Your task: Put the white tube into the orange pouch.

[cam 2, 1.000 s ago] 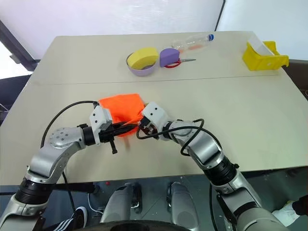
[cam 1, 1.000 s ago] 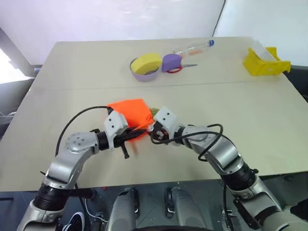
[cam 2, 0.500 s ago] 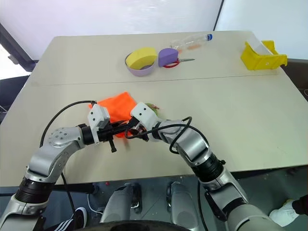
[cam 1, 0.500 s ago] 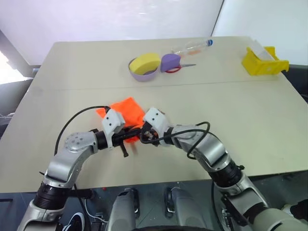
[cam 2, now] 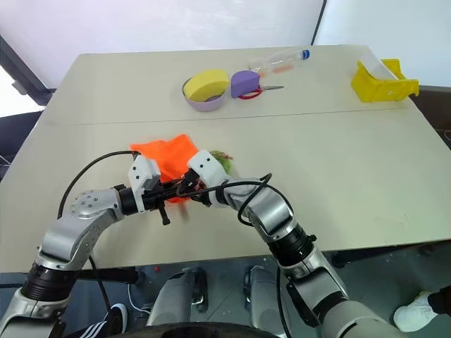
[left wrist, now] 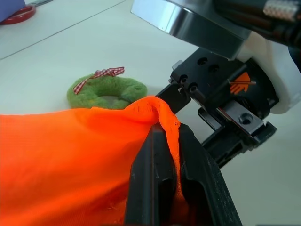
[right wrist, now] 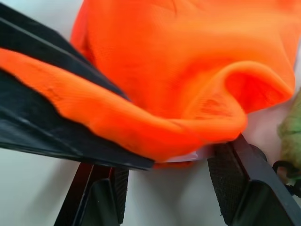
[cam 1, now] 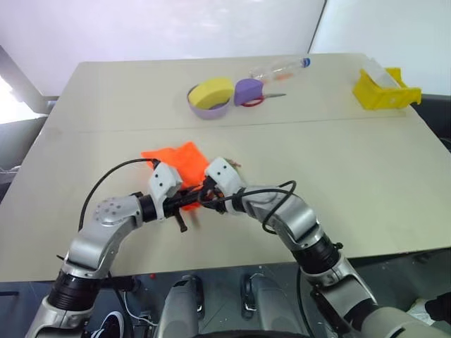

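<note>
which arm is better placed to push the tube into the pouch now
Probably the right: the left gripper is shut on the orange pouch edge, holding it up, while the right gripper sits at its mouth.

you see the orange pouch (left wrist: 70, 155) as matt knit cloth, the green wreath (left wrist: 108, 92) fuzzy, the table (cam 1: 317, 162) smooth matt.

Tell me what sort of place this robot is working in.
Probably a lab or test room: a plain beige table against a white backdrop, with odd props laid out, such as a yellow bin and a clear bottle.
</note>
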Controlling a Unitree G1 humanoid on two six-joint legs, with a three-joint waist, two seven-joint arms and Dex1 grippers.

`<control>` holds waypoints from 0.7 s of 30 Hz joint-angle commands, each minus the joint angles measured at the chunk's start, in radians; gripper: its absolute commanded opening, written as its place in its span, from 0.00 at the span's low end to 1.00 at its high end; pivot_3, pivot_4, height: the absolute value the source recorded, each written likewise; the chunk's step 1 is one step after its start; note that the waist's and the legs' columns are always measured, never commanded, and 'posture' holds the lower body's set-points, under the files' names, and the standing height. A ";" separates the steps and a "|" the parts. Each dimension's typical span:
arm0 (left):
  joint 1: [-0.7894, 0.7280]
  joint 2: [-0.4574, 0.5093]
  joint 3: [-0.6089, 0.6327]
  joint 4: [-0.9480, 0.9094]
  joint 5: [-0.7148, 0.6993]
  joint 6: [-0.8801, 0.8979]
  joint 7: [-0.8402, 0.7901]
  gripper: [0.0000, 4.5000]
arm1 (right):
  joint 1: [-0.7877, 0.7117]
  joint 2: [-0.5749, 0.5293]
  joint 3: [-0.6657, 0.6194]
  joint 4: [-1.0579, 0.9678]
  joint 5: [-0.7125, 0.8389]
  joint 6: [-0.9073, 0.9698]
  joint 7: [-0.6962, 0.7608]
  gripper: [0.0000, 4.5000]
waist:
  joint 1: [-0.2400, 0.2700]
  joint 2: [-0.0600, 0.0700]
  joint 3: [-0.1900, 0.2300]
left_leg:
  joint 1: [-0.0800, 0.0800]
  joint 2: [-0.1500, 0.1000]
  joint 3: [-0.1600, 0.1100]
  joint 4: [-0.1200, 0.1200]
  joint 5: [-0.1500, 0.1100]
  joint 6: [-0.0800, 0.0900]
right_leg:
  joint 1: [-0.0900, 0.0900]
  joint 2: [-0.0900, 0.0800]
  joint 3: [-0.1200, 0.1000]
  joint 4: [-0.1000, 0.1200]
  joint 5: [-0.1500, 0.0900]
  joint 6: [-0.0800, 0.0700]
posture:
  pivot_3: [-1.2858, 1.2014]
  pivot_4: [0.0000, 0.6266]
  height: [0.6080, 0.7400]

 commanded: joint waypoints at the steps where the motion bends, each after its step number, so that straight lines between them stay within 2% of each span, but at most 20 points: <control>1: 0.000 0.001 0.010 -0.040 -0.015 -0.003 -0.007 0.00 | 0.016 -0.023 0.019 -0.020 0.005 0.022 0.020 0.40 | 0.000 0.000 0.000 | 0.000 0.000 0.000 0.000 0.000 0.000 | 0.000 0.000 0.000 0.000 0.000 0.000 | 0.52 0.24 1.00; 5: 0.002 0.002 0.007 -0.035 -0.010 -0.008 -0.008 0.00 | 0.006 -0.021 0.026 -0.029 0.029 -0.001 0.067 0.40 | 0.000 0.000 0.000 | -0.001 0.000 0.000 -0.001 0.000 0.000 | -0.001 0.000 0.000 0.000 0.000 0.000 | 0.52 0.24 1.00; 7: 0.001 0.001 0.007 -0.034 -0.009 -0.008 -0.006 0.00 | 0.003 -0.023 0.031 -0.029 0.043 -0.011 0.100 0.63 | -0.001 0.000 0.000 | -0.001 0.000 0.000 -0.001 0.000 0.000 | -0.002 0.000 0.000 0.000 0.000 0.000 | 0.52 0.24 1.00; 11: 0.003 0.000 0.009 -0.022 -0.002 -0.017 -0.003 0.00 | 0.001 -0.017 0.013 -0.025 0.052 -0.027 0.125 0.99 | 0.000 0.000 0.000 | -0.001 0.000 0.000 -0.001 0.000 0.000 | -0.002 0.001 0.000 0.000 0.001 -0.001 | 0.52 0.24 1.00; 21: 0.059 -0.013 0.048 0.066 0.039 -0.100 0.037 0.00 | 0.009 -0.085 -0.079 -0.090 0.132 -0.035 0.210 0.99 | 0.005 0.000 0.000 | -0.003 0.000 0.001 -0.001 0.000 0.000 | -0.003 0.000 0.000 0.000 0.001 -0.001 | 0.52 0.24 1.00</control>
